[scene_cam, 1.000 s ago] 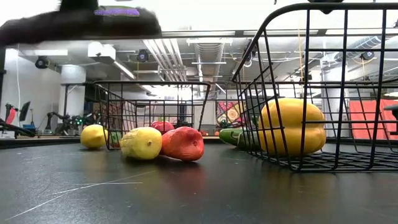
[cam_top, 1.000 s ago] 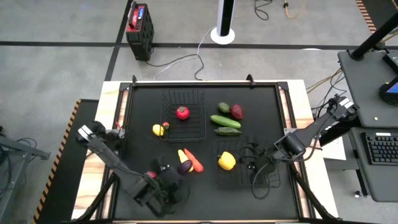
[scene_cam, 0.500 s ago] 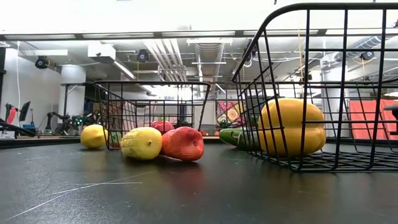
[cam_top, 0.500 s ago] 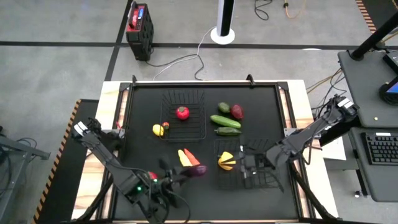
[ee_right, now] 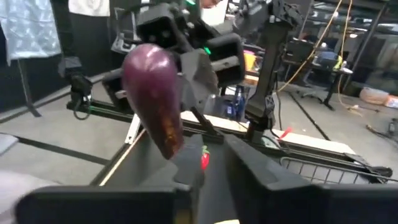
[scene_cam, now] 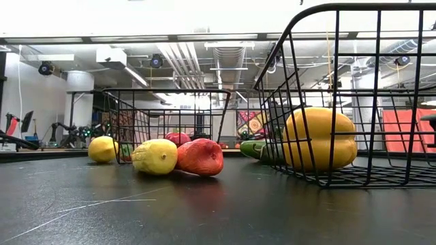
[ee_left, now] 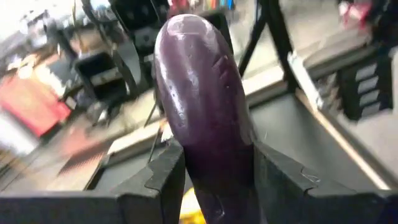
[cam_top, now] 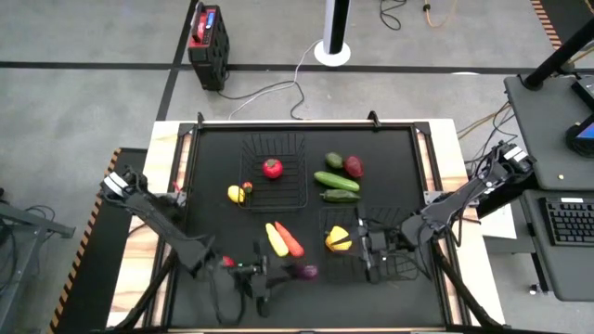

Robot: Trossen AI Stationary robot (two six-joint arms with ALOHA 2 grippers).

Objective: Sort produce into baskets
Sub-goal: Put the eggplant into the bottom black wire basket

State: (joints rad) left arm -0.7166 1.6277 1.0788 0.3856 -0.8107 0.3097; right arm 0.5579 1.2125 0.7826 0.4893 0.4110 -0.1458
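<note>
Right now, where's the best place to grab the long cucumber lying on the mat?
Take the long cucumber across its middle, coming straight down from above. It lies flat on the mat, slightly slanted, so the fingers should span its narrow width. A smaller green vegetable lies close alongside, so room on that side looks tight.

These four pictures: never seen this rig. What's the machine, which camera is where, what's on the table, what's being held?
Two dark robot arms work at a table. One camera looks straight down, one sits at table height, one rides on each wrist. The left gripper is shut on a purple eggplant, lifted near the front edge. The right gripper hangs over the near basket, beside a yellow pepper; its fingers look slightly parted and hold nothing. The far basket contains a tomato. Loose on the black mat: two cucumbers, a lemon, corn, a carrot.
</note>
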